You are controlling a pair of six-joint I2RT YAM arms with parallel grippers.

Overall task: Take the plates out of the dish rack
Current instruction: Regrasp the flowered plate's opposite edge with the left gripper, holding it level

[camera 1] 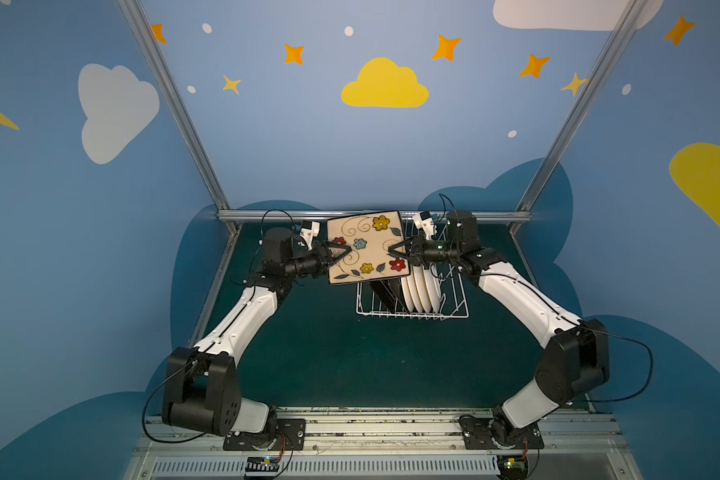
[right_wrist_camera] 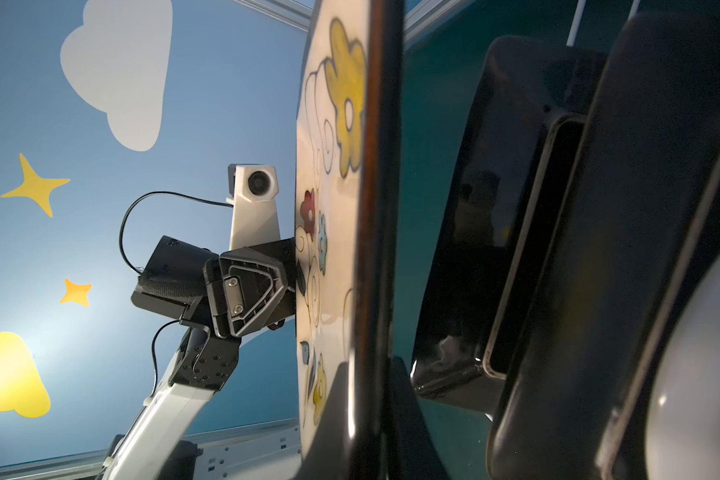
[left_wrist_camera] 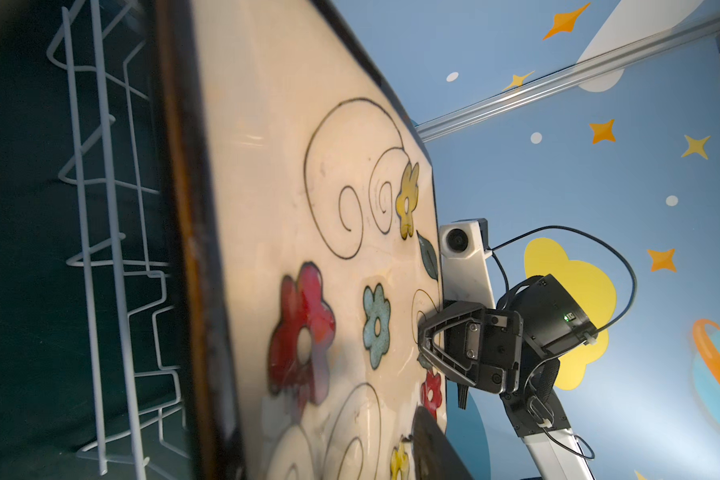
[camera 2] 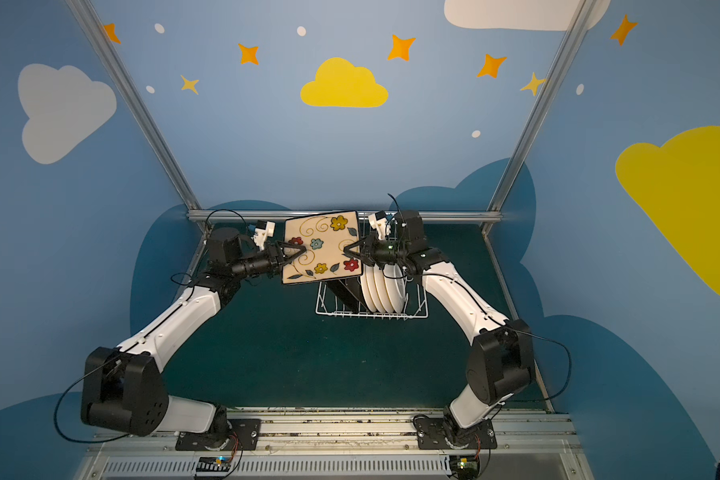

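Note:
A square cream plate [camera 1: 364, 249] [camera 2: 319, 249] with coloured flowers hangs tilted above the left end of the white wire dish rack [camera 1: 454, 309] [camera 2: 416, 311]. My right gripper [camera 1: 393, 250] [camera 2: 347, 250] [right_wrist_camera: 371, 432] is shut on its right edge. My left gripper [camera 1: 346, 251] [camera 2: 301, 250] straddles the left edge. One finger [left_wrist_camera: 431, 449] lies over the face, the other is hidden behind, so I cannot tell if it presses. In the rack stand black-backed square plates [camera 1: 385, 293] [right_wrist_camera: 495, 208] and several round white plates [camera 1: 422, 291] [camera 2: 381, 291].
The rack stands on a dark green table [camera 1: 329, 353] close to the back rail [camera 1: 267, 215]. Blue painted walls close in on three sides. Rack wires [left_wrist_camera: 100, 249] show beside the held plate in the left wrist view.

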